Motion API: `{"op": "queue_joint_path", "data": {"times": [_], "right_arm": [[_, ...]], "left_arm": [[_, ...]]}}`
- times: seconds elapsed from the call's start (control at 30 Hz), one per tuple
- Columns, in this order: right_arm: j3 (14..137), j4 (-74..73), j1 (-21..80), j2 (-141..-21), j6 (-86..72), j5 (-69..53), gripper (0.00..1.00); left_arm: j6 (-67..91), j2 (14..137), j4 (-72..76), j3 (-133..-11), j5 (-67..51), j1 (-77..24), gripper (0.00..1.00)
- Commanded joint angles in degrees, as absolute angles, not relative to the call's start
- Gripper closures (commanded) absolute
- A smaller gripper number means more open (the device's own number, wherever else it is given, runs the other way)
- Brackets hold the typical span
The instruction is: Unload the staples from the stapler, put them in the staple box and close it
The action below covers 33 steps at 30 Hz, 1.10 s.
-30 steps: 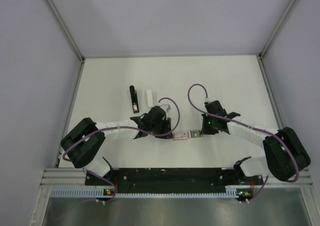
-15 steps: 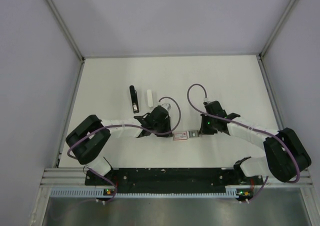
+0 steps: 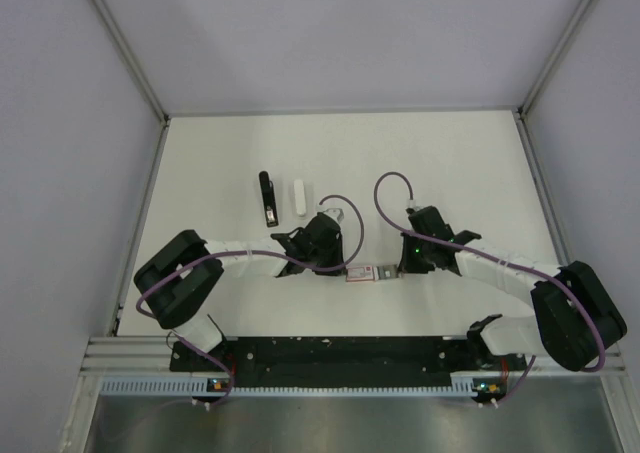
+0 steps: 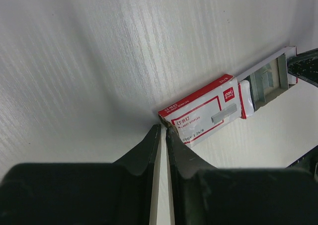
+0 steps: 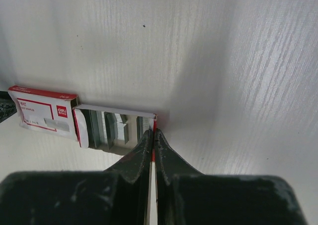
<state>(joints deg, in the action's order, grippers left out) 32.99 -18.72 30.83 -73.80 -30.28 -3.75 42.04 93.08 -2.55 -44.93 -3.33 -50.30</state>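
The black stapler (image 3: 267, 198) lies on the table, up and left of my left gripper. The small red-and-white box (image 3: 361, 271) lies between my grippers with its inner tray (image 3: 386, 269) slid out to the right. Silvery staple strips (image 5: 124, 128) lie in the tray, and they also show in the left wrist view (image 4: 267, 79). I cannot tell which strip came from the stapler. My left gripper (image 4: 164, 127) is pinched on the left end of the box (image 4: 206, 113). My right gripper (image 5: 153, 130) is shut on the tray's thin end wall (image 5: 155, 119).
A small white block (image 3: 298, 195) lies just right of the stapler. Grey walls (image 3: 70, 173) stand round the white table (image 3: 450, 163) on three sides. The arms' base rail (image 3: 340, 353) runs along the near edge.
My left arm's elbow has swung a little to the right while its gripper stays at the box's left end. The right forearm has shifted slightly. The box stays in place.
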Motion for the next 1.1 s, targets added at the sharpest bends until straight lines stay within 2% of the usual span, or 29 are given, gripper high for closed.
{"op": "queue_joint_path", "data": {"times": [0.0, 0.4, 1.07], "right_arm": [[32.96, -17.67, 32.43, -72.07, -31.64, -1.67, 1.00], [32.43, -17.32, 33.93, -71.37, -34.10, 3.60, 1.00], [32.87, -15.56, 35.33, -72.86, -35.16, 2.64, 1.00]], "left_arm": [[42.63, 92.90, -1.58, -45.97, -1.85, -50.98, 0.87], [42.72, 92.81, -1.85, -46.14, -2.02, -51.50, 0.89], [42.71, 93.16, -2.20, -46.58, -1.67, -51.86, 0.89]]}}
